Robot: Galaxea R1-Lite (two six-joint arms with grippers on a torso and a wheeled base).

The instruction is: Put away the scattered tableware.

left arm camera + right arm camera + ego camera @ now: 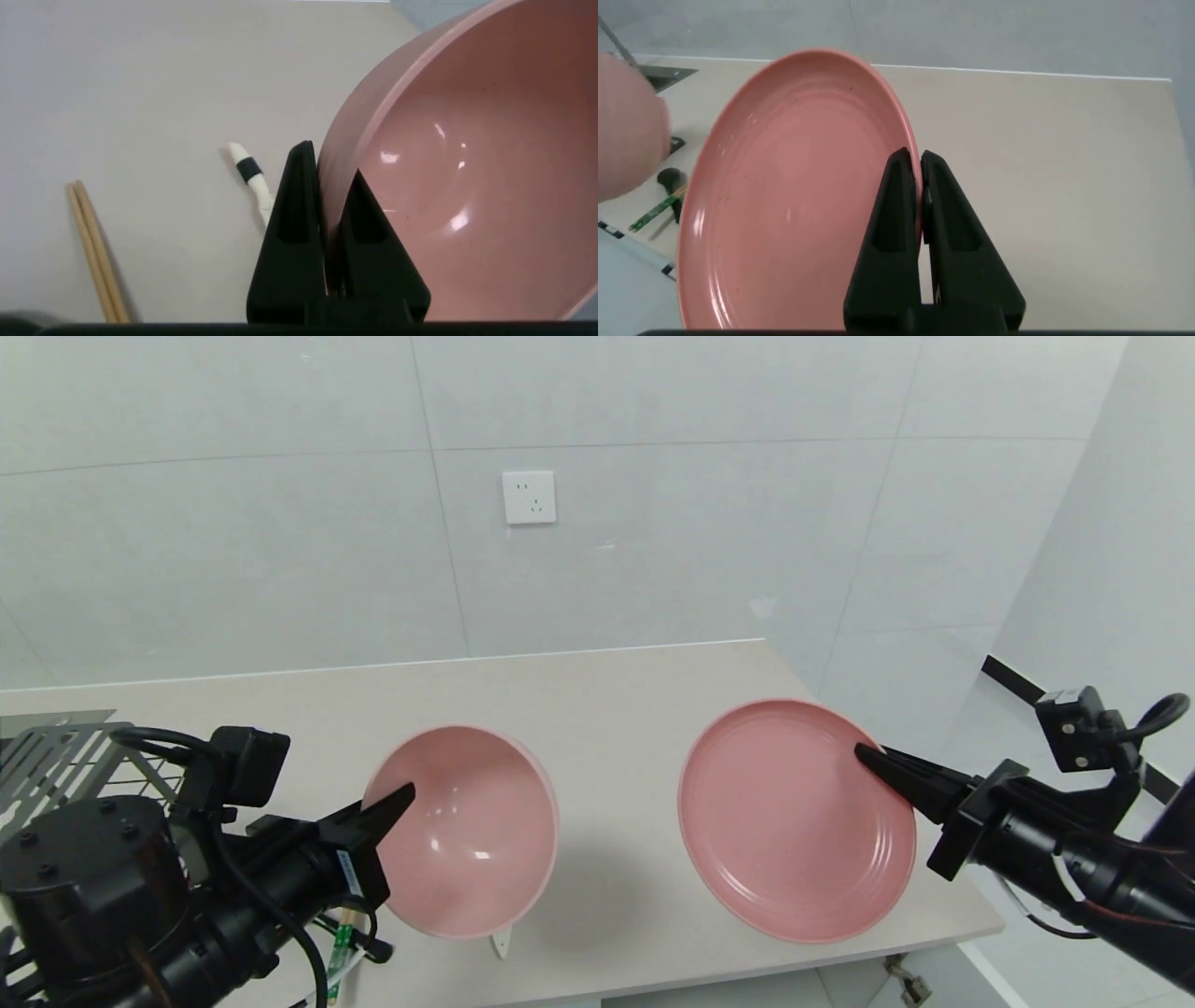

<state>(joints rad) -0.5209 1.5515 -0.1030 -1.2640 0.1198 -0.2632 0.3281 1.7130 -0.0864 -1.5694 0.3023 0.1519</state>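
Pink bowl [467,831], lower centre-left of head frame, tilted, apparently lifted off counter [607,709]; my left end effector [403,795] pinched tight on its rim. Pink plate [794,821], centre right, tilted; my right end effector [864,754] clamped on its edge. Thin rim grips: clamp firm, move slowly, no swinging. Rack [56,747] at far left looks like destination; bowl first, plate held clear.

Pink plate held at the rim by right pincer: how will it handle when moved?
Likely stiff: the pink plate hangs tilted from a rim pinch in the right pincer with no visible sag. Probably light for its size, since one edge grip carries it. Its smooth rim may slip or swing; move slowly.
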